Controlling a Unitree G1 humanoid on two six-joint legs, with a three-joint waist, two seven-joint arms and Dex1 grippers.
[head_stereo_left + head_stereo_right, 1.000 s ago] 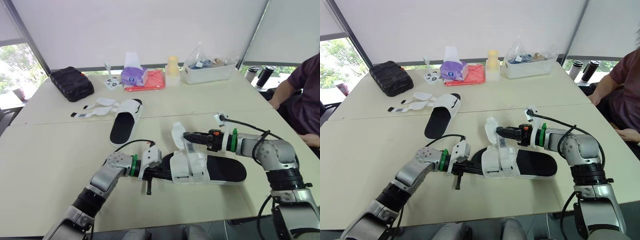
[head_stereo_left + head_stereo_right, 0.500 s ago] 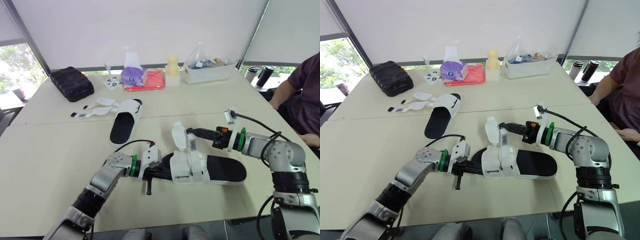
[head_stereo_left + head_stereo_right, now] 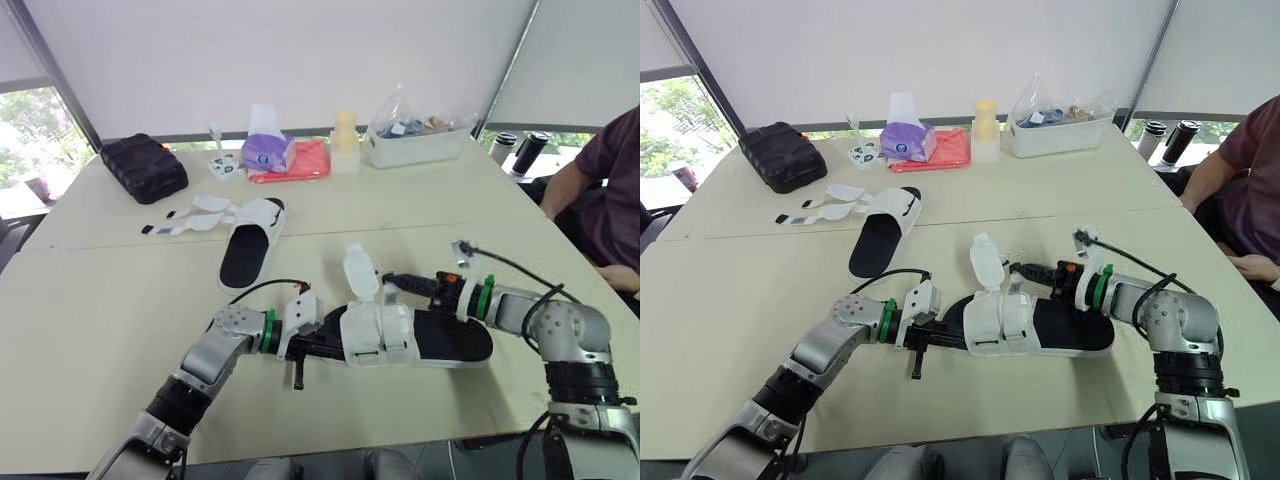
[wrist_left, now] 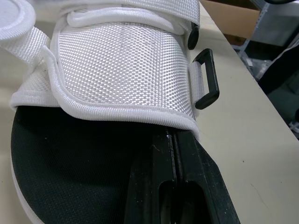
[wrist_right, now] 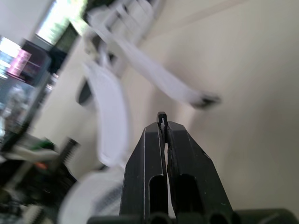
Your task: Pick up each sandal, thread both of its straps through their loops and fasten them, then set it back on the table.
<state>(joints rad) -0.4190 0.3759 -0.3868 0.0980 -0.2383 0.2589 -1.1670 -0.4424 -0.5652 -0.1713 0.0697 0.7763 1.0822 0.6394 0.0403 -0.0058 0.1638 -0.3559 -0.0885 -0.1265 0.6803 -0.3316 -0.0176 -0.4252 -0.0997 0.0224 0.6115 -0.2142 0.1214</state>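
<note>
By the far left corner of the table (image 3: 90, 300) lies a black pouch (image 3: 144, 167), out of the work; nearer the middle, toward the far edge, the second sandal (image 3: 247, 248) lies with its straps (image 3: 195, 214) splayed flat toward the left edge, unfastened, so it looks like the later job. Close to the near edge, about midway along it, lies the sandal in hand (image 3: 445, 340), sole down on the table, toe toward the left. The left gripper (image 4: 172, 138) has its fingers pressed together with no gap, laid on the black insole with the tips tucked at the hem of the white upper (image 4: 121, 65), apparently pinning the toe end so the shoe cannot slide; a black loop (image 4: 207, 79) juts from the upper's side with no strap through it. One strap (image 3: 359, 272) stands up from the upper, unthreaded; just beside it the right gripper (image 3: 392, 279) reaches in low from the right edge, fingers closed on nothing I can make out, probably placed to catch that strap; I judge this sandal's fastening unfinished. A person's arm (image 3: 600, 165) shows beyond the right edge.
</note>
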